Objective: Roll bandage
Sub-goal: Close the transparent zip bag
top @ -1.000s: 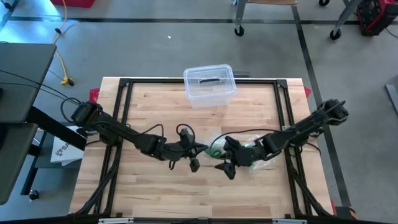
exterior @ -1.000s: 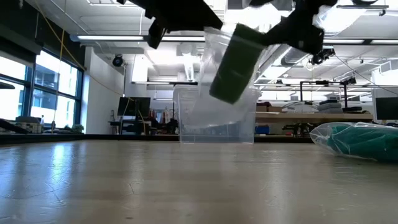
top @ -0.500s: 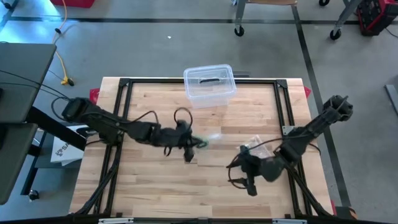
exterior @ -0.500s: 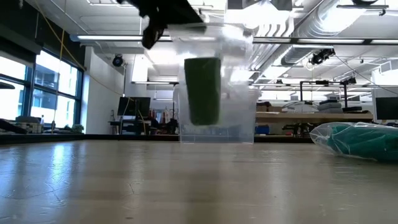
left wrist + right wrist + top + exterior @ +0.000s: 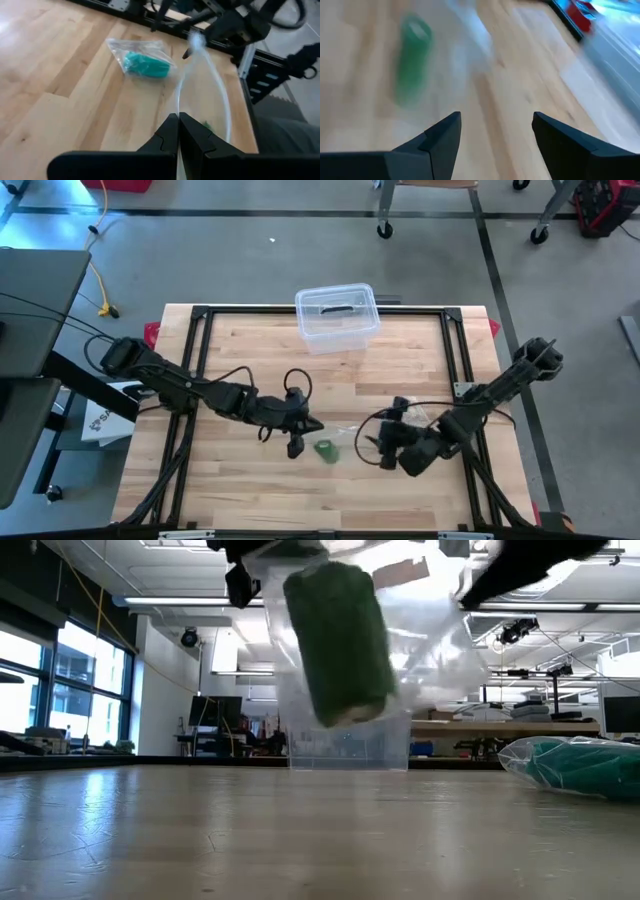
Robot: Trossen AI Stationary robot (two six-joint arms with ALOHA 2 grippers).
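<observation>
Bandage roll (image 5: 326,450) hangs in the clear bag (image 5: 420,640) your closed left gripper (image 5: 297,442) pinches; right gripper (image 5: 384,448) gapes empty nearby.

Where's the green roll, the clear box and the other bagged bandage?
Green roll (image 5: 326,449), high view, its middle.
Clear box (image 5: 337,317), high view, its open top.
Bagged bandage (image 5: 146,65), left wrist view, the teal roll inside the bag.

Even, bright light falls from ceiling strip lamps (image 5: 210,602), leaving only faint shadows on the wooden table (image 5: 250,480). The right wrist picture is heavily motion-smeared: the green bandage roll (image 5: 412,60) ahead of the jaws is a streak. In the low view the roll (image 5: 340,640) is soft, backlit against glare.
</observation>
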